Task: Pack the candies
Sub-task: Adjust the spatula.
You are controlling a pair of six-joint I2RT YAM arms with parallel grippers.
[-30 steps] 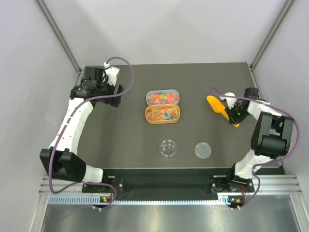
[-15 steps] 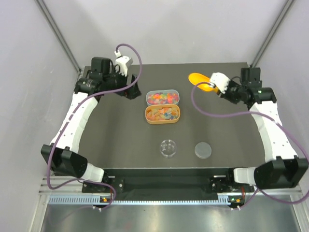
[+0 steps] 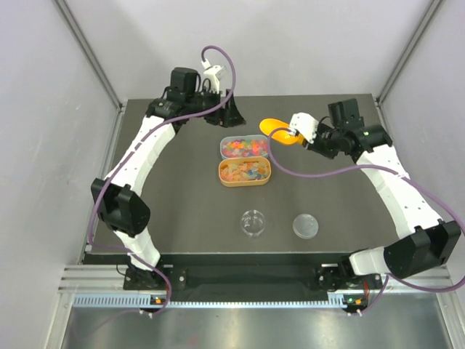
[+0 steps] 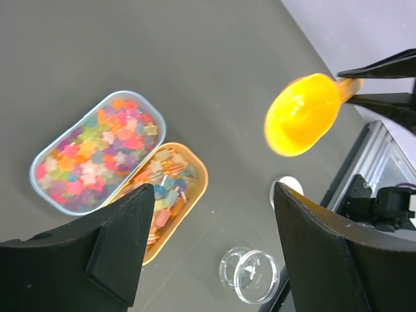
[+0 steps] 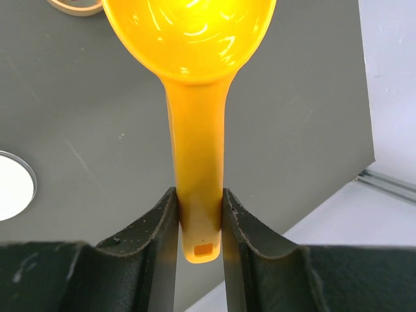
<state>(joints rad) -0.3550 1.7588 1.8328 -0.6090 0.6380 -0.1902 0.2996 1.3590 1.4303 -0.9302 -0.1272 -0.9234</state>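
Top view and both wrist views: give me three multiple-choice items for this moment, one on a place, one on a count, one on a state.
1. Where is the scoop?
A. lying loose, held by nothing
B. in the right gripper, raised near the pale tray
C. out of every view

2. How many oblong trays hold candies?
A. one
B. three
C. two

3. The scoop's bowl is:
A. empty
B. heaped with candies
C. cracked in two

Key: B, the gripper is closed on its handle; C, the pale tray and an orange tray lie side by side, both filled; A, the right wrist view shows only bare glossy plastic.
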